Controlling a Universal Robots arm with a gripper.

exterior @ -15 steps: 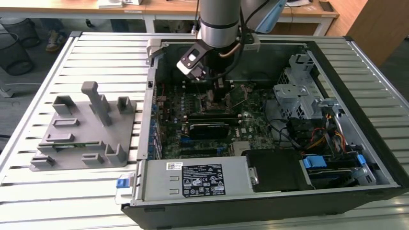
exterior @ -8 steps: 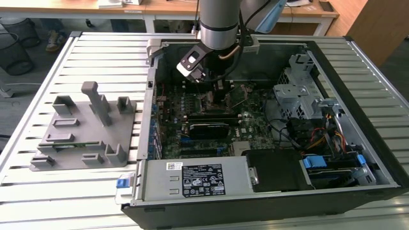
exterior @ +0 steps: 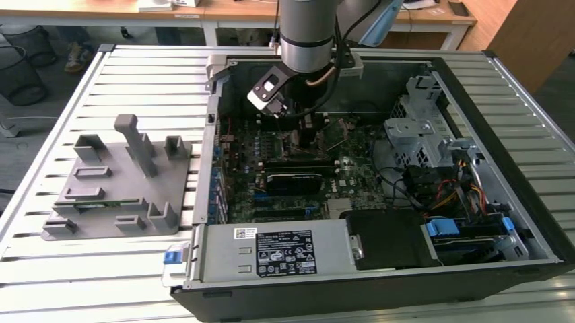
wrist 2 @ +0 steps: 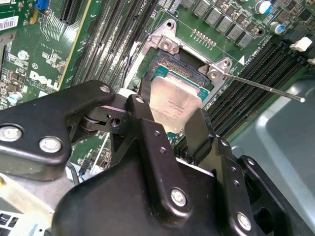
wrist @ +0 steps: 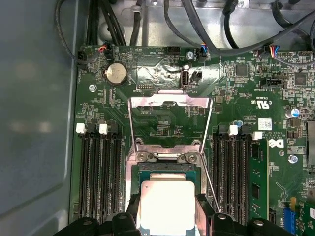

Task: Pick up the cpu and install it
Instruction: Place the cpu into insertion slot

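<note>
arm (exterior: 306,33): upright, reaching down into the computer case (exterior: 359,299).
gripper (wrist 2: 170,115): fingers (wrist 2: 140,110) mostly open, clamping two sides of the cpu (wrist 2: 174,101).
placement: cpu level over the open socket (wrist: 167,169).

One robot arm (exterior: 306,33) carries one gripper (wrist 2: 170,112) with two fingers (wrist 2: 199,129). There is one cpu (wrist: 167,204), one socket (wrist 2: 167,61), one hinged metal frame (wrist: 170,103) and two thin levers (wrist 2: 266,87). The white slot latches (wrist: 80,129) number more than four (some on each side of the socket). One coin battery (wrist: 116,73) sits on the one green board (wrist: 98,103). On the bench (exterior: 144,67) stand one open computer case (exterior: 359,296) and one grey fixture (exterior: 117,195). Beyond the bench's far corner, at the exterior view's left, are two wire bins (exterior: 23,40).
</note>
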